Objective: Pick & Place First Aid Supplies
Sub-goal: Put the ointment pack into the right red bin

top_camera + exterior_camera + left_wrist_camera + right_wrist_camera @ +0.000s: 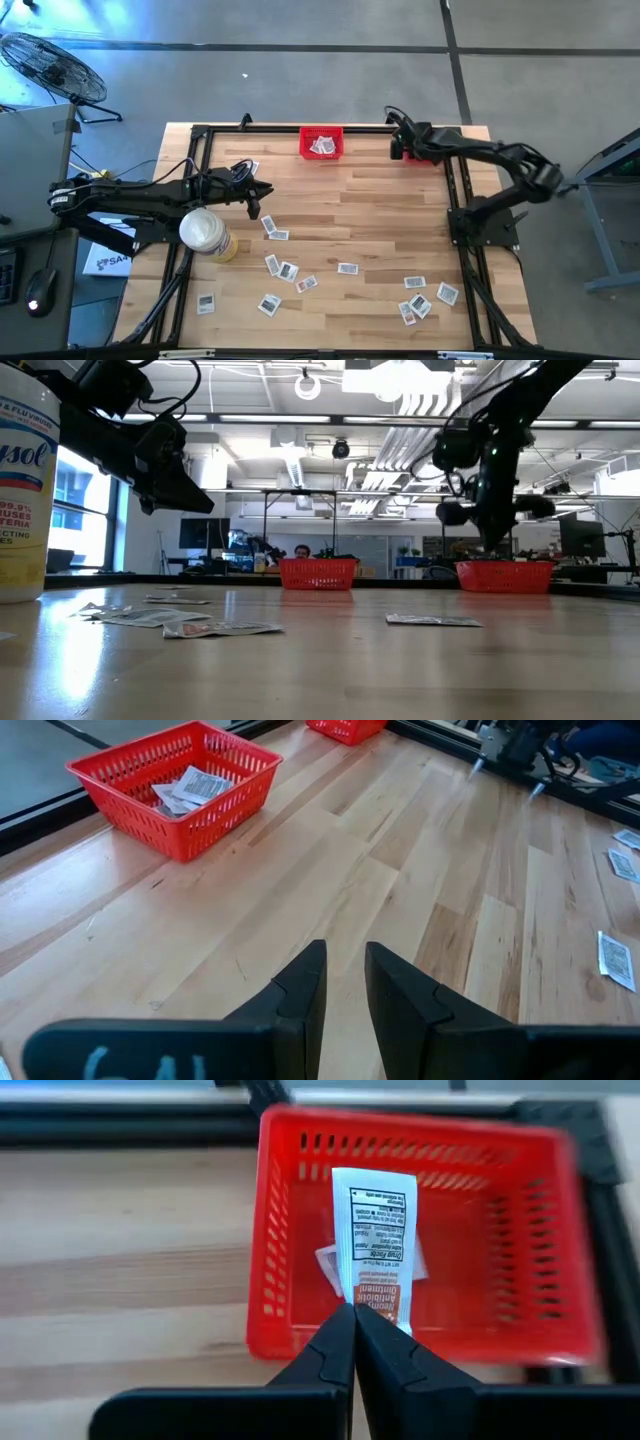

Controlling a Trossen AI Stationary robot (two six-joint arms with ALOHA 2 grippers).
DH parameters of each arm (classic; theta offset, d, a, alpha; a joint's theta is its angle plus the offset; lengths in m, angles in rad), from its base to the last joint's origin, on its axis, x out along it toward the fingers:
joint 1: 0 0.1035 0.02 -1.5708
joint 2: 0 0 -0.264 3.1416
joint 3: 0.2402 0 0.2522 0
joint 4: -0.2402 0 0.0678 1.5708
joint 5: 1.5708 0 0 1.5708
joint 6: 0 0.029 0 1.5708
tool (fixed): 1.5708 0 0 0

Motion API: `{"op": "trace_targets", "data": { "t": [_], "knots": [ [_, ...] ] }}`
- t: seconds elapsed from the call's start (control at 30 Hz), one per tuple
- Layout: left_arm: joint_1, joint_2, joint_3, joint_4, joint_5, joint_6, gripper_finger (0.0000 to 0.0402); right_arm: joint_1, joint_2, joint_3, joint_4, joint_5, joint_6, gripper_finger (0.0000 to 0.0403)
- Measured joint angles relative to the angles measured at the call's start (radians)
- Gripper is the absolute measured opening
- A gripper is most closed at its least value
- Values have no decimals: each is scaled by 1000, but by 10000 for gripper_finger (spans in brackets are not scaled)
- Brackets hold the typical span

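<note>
Above the right-hand red bin (420,1230), the right end effector (352,1318) pinches a first aid packet (373,1240) by its lower edge, so it should probably release only once centred over the bin, not its rim.

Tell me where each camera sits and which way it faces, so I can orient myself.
High view: overhead, straight down on the table; both arms show, left tool and right tool.
Low view: at tabletop height, looking across into the room; arms hang from above.
Left wrist view: on the left arm, looking over its fingers, slightly apart, toward the middle red bin.
Right wrist view: on the right arm, above the corner red bin; tool shut on a packet.
Shared: high and left wrist both show the middle bin holding packets.
</note>
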State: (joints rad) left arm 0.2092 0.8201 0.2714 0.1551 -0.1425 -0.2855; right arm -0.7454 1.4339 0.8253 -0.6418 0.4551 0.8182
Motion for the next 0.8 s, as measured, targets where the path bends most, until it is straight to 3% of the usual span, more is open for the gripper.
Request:
{"op": "trace_targets", "data": {
  "t": [0.27,0.57,0.7,0.8],
  "knots": [
    [0,0,0,0,0,0,71,-101,125,0,78,-46,-46,9],
    [0,0,0,0,0,0,71,-103,66,0,65,-46,-100,85],
    [0,0,0,0,0,0,71,-61,-1,0,40,-79,-118,116],
    [0,0,0,0,0,0,71,38,-42,0,19,-104,-139,127]
  ]
}}
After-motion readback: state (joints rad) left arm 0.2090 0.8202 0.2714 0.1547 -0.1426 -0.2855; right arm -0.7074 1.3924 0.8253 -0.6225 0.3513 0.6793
